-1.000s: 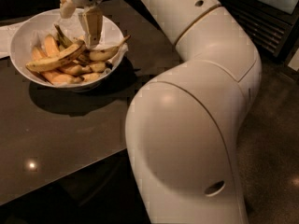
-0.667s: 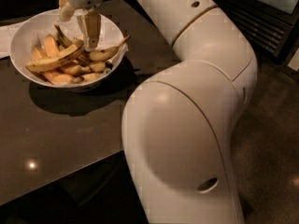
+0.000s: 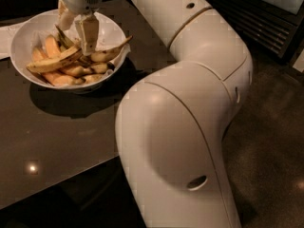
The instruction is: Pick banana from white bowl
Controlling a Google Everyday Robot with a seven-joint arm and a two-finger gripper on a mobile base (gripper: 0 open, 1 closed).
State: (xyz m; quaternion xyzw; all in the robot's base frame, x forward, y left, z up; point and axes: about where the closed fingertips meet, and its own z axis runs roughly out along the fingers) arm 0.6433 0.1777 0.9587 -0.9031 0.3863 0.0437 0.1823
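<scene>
The tool [image 3: 76,39] is hovering inside the glossy, round white bowl [image 3: 21,42], spread apart and gripping nothing. The long speckled banana [image 3: 53,63] is lying across the heap just beneath it.

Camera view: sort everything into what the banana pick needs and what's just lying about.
Needed: speckled banana, white bowl, gripper open inside the bowl, over it.
Lying about: other bananas in the bowl, white sheet on the dark table.

Arm [image 3: 190,108] folded at the elbow, hand [image 3: 75,36] pointing down at the view's upper left
</scene>
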